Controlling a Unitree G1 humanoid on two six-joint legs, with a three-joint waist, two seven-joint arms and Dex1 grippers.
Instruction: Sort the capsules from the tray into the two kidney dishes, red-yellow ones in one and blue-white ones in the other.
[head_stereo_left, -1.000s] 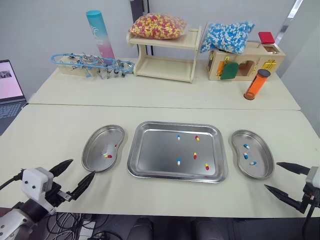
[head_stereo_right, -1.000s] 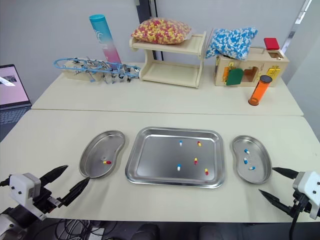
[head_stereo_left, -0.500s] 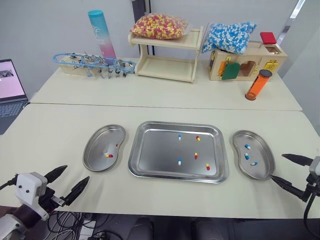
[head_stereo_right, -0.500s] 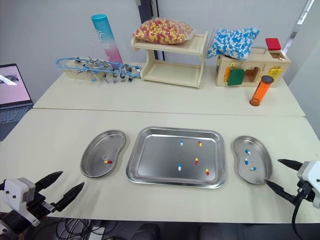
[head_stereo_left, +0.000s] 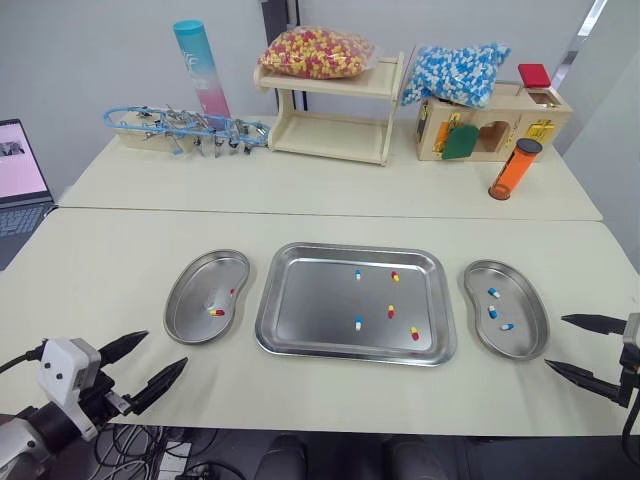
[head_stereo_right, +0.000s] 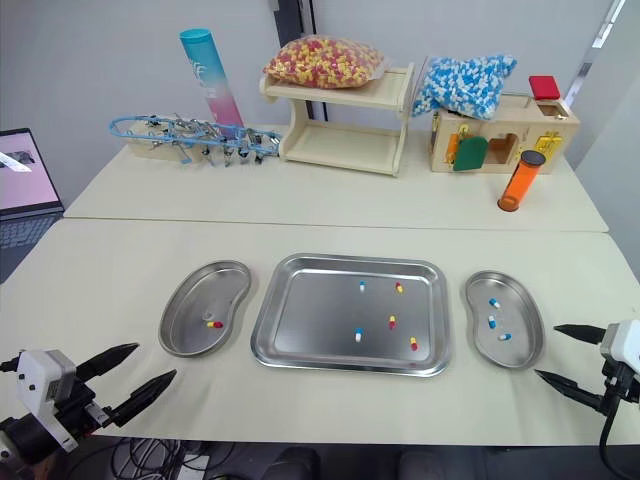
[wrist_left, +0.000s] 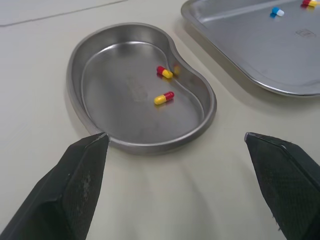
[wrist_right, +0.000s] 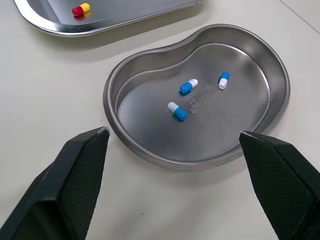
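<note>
Five capsules (head_stereo_left: 357, 323) stay in the tray (head_stereo_left: 300, 330), none newly sorted; left gripper (head_stereo_left: 165, 349) and right gripper (head_stereo_left: 555, 341) hover spread wide, empty, at the table (head_stereo_left: 120, 250) near edge.

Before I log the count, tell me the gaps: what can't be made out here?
Left eye view: laptop screen cut by the picture's edge, contents unreadably small.
Left wrist view: tray cut by the edge.
Right wrist view: stamp in the kidney dish too small to read.
</note>
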